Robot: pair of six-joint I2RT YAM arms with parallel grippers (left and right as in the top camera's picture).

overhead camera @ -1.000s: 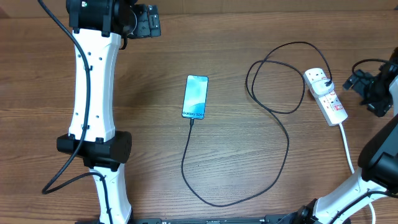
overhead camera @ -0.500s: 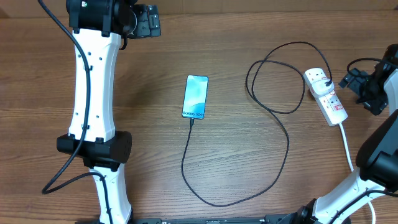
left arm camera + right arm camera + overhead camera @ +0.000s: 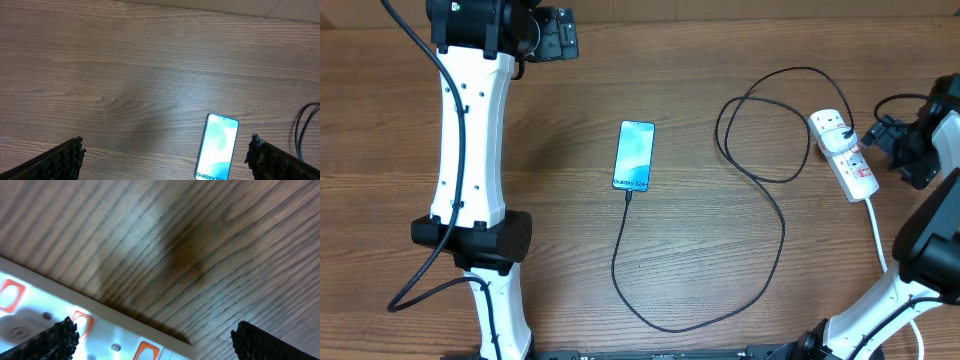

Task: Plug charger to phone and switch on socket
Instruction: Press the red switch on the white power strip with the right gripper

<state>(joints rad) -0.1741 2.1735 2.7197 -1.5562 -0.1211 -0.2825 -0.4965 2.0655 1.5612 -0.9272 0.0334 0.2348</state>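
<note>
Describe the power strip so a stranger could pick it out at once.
On the wooden table, go to the far right side, next to the right gripper. The socket lies there, a white elongated strip with red switches. Unlike the thin black charger plugged into it, it is blocky and trails a thick white cord.

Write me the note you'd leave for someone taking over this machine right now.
Left gripper: open, empty, over the table, off to the side of the phone.
Right gripper: open, empty, close beside the power strip, near its red switches.
Black cable: its small tip meets the phone's lower short edge, and its plug sits in the strip's far outlet.
Done, it seems: cable joined to phone and strip.
Left: press the switch. The pictures do not show whether it is already on.
</note>
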